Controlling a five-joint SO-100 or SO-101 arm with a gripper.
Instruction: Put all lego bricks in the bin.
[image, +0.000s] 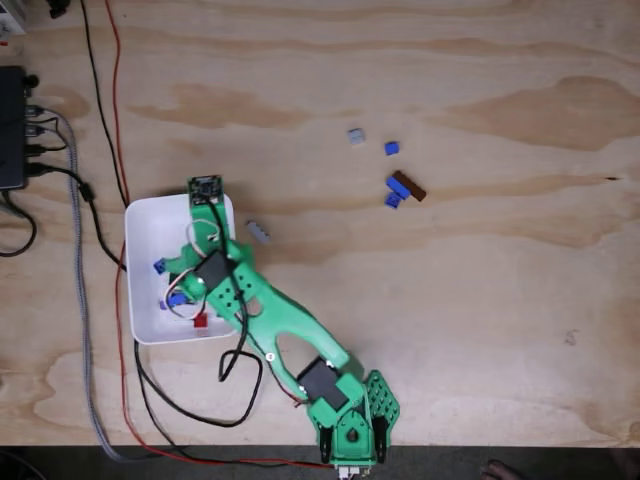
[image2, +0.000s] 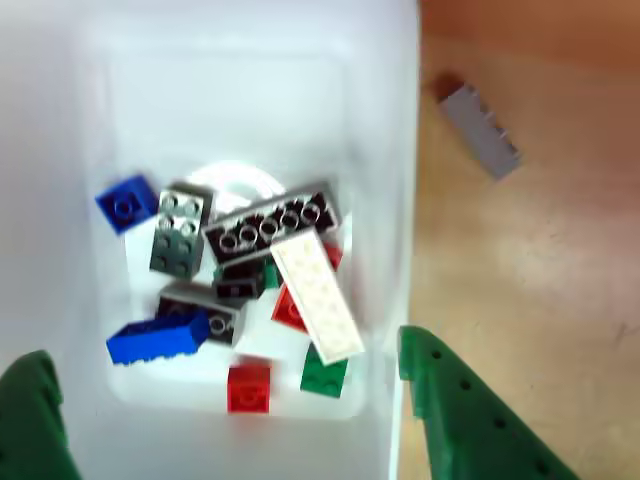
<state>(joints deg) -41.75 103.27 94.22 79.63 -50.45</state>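
The white bin (image: 145, 225) sits at the left of the wooden table in the fixed view. My green gripper (image: 197, 245) hangs over it. In the other view the gripper (image2: 222, 352) is open above the bin (image2: 395, 140), with its two green fingers (image2: 450, 410) at the bottom corners and nothing between them. Several lego bricks (image2: 250, 270) lie piled in the bin: blue, red, grey, green and a white plate. One grey brick (image2: 480, 130) (image: 259, 232) lies on the wood just right of the bin. More bricks lie further right: grey (image: 356, 135), blue (image: 392, 148), and a brown and blue cluster (image: 403, 188).
A black box with cables (image: 12, 130) stands at the left edge. Black, red and braided cables (image: 100, 200) run down past the bin's left side and along the table's front. The arm's base (image: 350, 420) is at the bottom middle.
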